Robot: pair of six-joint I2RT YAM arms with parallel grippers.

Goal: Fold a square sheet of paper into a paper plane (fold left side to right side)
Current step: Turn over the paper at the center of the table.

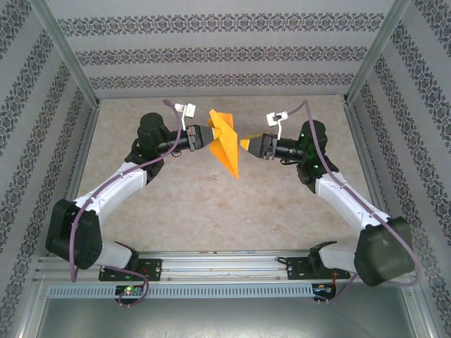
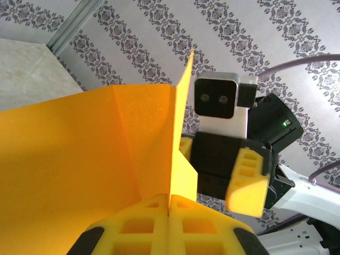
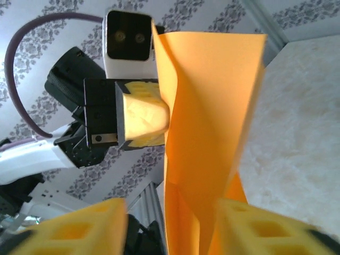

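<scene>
**Two arms, one folded sheet held clear of the bench**

Position: the orange paper (image 1: 226, 144) hangs in the air between the two arms, above the far half of the bench (image 1: 211, 218) and touching nothing below. From the top view it is already folded to a narrow shape. Its point faces the near edge and its wider end faces the back wall.

Jaws: the left jaws are closed on the paper. In the left wrist view the two yellow pads (image 2: 141, 226) meet with the sheet's edge pinched between them. The right jaws stand apart. In the right wrist view their pads (image 3: 79, 228) sit on either side of the paper (image 3: 212, 101) with daylight between, so you carry the sheet on one arm alone.

Handling, as a judgement:
- Weight is next to nothing, so a light pinch holds it.
- It is thin and floppy where single-ply, and the free flap in the left wrist view (image 2: 79, 159) bows under its own weight.
- It is stiffer along the creases, where the layers stack.
- It marks for good. Any stray squeeze becomes a crease you did not plan.
- It tears if the two arms pull against each other.

Where to take hold: close the right jaws on the layered spine opposite the left grip, not on a loose wing edge. Keep the pads flat to the sheet and avoid twisting between the arms.
</scene>
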